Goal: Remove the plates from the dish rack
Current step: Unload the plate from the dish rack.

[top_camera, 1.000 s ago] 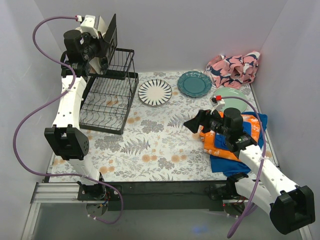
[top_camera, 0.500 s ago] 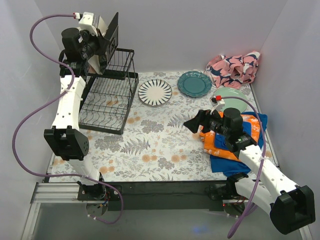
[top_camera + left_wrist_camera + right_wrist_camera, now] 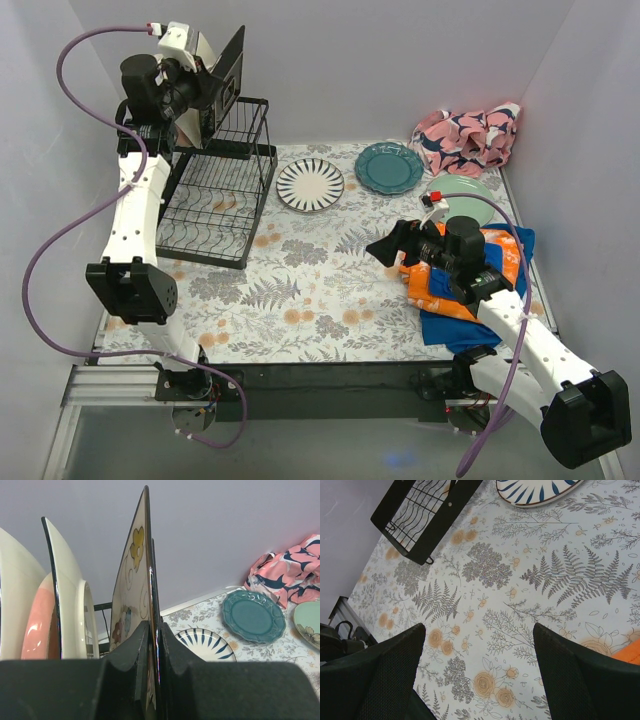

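- The left fingers [image 3: 140, 650] are clamped on the near edge of a square flowered plate [image 3: 134, 575]. Over the last second they have carried it higher above the dish rack [image 3: 215, 200] at 10 o'clock, so it looks nearly free of its slot.
- Cream plates [image 3: 67, 595] stand on edge just beside it, so unloading is unfinished.
- A striped plate [image 3: 310, 184], a teal plate [image 3: 388, 167] and a pale green plate [image 3: 462, 188] lie flat on the tabletop [image 3: 320, 290] from 12 to 2 o'clock.
- The right fingers [image 3: 388, 246] are spread wide and hold nothing.
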`<act>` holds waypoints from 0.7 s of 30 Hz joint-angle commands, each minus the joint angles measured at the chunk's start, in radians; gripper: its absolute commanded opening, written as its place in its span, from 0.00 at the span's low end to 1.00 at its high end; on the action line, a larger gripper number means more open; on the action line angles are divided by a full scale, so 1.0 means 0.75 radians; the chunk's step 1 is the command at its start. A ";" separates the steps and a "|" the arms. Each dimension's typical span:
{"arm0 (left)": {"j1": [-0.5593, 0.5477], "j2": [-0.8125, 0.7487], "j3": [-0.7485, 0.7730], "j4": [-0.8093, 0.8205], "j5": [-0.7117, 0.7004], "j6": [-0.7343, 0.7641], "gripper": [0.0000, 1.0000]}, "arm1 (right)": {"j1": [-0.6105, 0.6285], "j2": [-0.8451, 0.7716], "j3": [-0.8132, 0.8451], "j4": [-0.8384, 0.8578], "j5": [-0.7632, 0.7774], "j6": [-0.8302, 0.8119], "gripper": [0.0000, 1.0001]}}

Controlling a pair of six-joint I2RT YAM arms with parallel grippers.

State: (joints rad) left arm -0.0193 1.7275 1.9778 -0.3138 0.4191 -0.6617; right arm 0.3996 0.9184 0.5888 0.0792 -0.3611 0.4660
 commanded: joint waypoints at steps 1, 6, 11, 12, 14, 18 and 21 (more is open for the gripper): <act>-0.023 -0.201 0.051 0.251 0.055 0.044 0.00 | 0.009 -0.001 0.021 0.058 0.019 -0.024 0.93; -0.056 -0.250 -0.013 0.310 0.051 0.115 0.00 | 0.011 0.001 0.021 0.056 0.027 -0.028 0.92; -0.095 -0.272 -0.021 0.312 0.024 0.174 0.00 | 0.015 0.019 0.025 0.056 0.023 -0.028 0.93; -0.097 -0.276 -0.027 0.312 0.016 0.181 0.00 | 0.015 0.023 0.027 0.056 0.019 -0.028 0.92; -0.111 -0.283 -0.044 0.310 0.004 0.209 0.00 | 0.017 0.027 0.029 0.056 0.019 -0.028 0.93; -0.146 -0.299 -0.072 0.310 -0.031 0.281 0.00 | 0.021 0.029 0.029 0.056 0.029 -0.028 0.93; -0.211 -0.313 -0.091 0.310 -0.094 0.364 0.00 | 0.021 0.031 0.033 0.056 0.033 -0.030 0.93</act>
State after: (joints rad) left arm -0.1322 1.6211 1.8904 -0.2695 0.4149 -0.5121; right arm 0.4091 0.9428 0.5888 0.0788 -0.3462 0.4637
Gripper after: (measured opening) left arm 0.090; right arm 0.926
